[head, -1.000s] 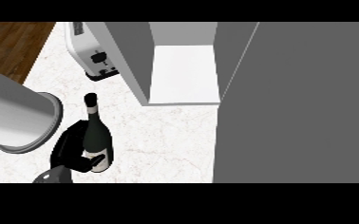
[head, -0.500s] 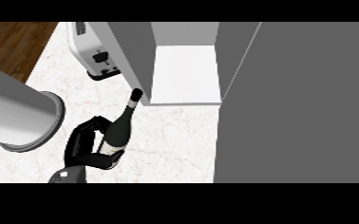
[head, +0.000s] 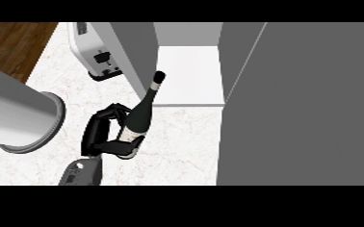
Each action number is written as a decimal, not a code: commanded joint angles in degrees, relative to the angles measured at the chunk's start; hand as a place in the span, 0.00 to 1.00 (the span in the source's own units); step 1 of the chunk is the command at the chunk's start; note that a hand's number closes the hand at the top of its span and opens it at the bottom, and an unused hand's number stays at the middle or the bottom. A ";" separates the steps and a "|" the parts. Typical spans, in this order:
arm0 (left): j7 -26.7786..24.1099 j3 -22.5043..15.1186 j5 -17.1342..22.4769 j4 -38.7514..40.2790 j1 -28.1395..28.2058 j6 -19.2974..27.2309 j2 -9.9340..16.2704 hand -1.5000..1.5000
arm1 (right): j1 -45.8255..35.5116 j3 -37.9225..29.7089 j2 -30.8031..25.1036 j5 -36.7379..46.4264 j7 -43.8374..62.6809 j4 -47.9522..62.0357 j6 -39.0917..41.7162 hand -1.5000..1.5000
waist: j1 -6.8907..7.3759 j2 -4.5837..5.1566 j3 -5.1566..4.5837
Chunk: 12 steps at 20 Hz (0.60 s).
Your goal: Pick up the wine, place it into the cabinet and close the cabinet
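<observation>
My black fingers (head: 108, 118) were curled round the lower body of the dark glass wine bottle with the pale label (head: 140, 117), thumb side wrapped across the label, so my left hand (head: 103, 134) pinched it from the side and left the neck free. The bottle hung tilted above the counter, its black-capped neck pointing up and right toward the open grey cabinet (head: 189, 74) (the cap sat just at the edge of the cabinet's side wall). I judged I held it low so the slim neck could lead into the opening first, with the bottle not yet inside. The cabinet's white shelf floor lay bare just beyond the cap, and its tall grey door (head: 292, 106) stood swung out at the right, left open for the closing step. Beneath was a white marbled counter top (head: 185, 144), with a white toaster (head: 96, 57) at the back left, a large grey cylinder (head: 25, 115) beside my hand, and brown wooden floor (head: 21, 43) past the counter's edge. My right hand did not show.
</observation>
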 commanded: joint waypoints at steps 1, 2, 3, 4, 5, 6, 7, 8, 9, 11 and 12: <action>7.89 -4.86 0.08 -8.85 0.47 4.16 -1.13 1.00 | 1.14 -1.42 -1.11 -4.99 3.50 -6.24 0.55 0.00 | 0.15 -0.01 0.00; 6.25 -5.51 0.80 -4.14 -2.71 6.95 -1.14 1.00 | 0.41 -0.81 -0.48 -3.45 4.89 -8.31 -1.01 0.00 | -0.20 0.09 -0.04; 11.94 -8.14 1.40 -10.38 -1.62 8.40 -1.15 1.00 | -0.94 -2.65 -0.55 -4.26 4.16 -6.55 -1.14 0.00 | 0.09 -0.02 -0.01; 11.51 -7.64 2.36 -6.98 -2.63 7.32 -1.16 1.00 | 0.05 -2.13 -1.71 -5.79 7.87 -9.69 -0.98 0.00 | -0.15 0.08 -0.04; 12.79 -12.50 4.31 -8.91 -2.25 12.45 -1.16 1.00 | 2.17 -1.63 -0.39 -3.84 3.66 -7.69 -0.28 0.00 | -0.38 0.00 -0.03; 14.21 -12.84 3.31 -8.51 -3.05 11.31 -1.17 1.00 | -1.53 -2.82 -1.47 -6.12 8.23 -9.60 -1.63 0.00 | -0.19 0.07 -0.05; 13.80 -11.68 1.99 -6.92 -4.69 12.34 -1.17 1.00 | -0.33 -7.45 -3.02 -10.70 5.82 -7.28 1.12 0.00 | -0.36 0.13 -0.02; 13.11 -16.58 3.28 -4.05 -6.47 16.73 -1.18 1.00 | -2.09 -2.70 -0.72 -6.47 7.73 -7.27 -1.40 0.00 | -0.64 0.19 -0.07; 17.72 -11.77 1.16 -7.33 -7.82 13.31 -1.18 1.00 | 0.40 -7.01 -1.44 -8.28 1.10 -4.19 2.32 0.00 | -0.40 0.09 0.01; 20.18 -18.45 -0.72 -10.91 -5.47 17.46 -1.17 1.00 | 1.98 -3.36 -0.65 -5.52 4.82 -8.27 0.44 0.00 | -0.46 -0.05 -0.01; 21.44 -17.93 -2.27 -7.05 -9.93 19.24 -1.16 1.00 | -0.15 -4.27 -0.94 -6.05 5.59 -6.81 0.02 0.00 | -0.72 0.11 -0.03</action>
